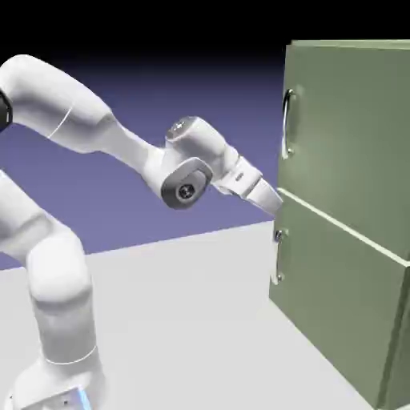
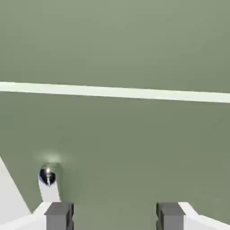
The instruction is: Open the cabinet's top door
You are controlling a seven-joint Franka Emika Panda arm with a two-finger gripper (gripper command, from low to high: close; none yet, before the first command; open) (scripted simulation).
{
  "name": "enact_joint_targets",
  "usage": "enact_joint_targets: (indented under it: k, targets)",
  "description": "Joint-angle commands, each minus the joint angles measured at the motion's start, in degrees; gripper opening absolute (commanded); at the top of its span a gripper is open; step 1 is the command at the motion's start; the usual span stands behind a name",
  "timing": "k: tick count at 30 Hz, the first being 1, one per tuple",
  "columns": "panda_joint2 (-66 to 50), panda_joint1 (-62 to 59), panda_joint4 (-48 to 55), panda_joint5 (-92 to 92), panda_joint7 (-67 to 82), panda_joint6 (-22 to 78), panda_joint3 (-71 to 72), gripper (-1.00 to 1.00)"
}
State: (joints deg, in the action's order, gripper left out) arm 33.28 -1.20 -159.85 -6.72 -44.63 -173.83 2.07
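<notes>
End effector (image 2: 115,216) tilts downward near the cabinet's (image 1: 344,152) door seam (image 1: 344,227).

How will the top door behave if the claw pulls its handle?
The top door looks like one flat rigid panel, so probably stiff, swinging whole. Its handle looks smooth and shiny, so it may slip in the claw.

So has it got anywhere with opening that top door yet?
Not far: the arm is reached out to the cabinet, but the top door looks shut. The open gripper holds nothing, below the top handle. Left to do: get onto that handle and pull the door open.
</notes>
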Motion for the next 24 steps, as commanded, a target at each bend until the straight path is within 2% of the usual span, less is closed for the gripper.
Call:
enact_joint_targets:
  k: [1,24]
  targets:
    - [0.23,-0.70,0.43,-2.50,-0.81,0.07,0.77,0.00]
    - [5.49,-16.75,10.23,-59.82,-19.34,1.59,18.43,0.00]
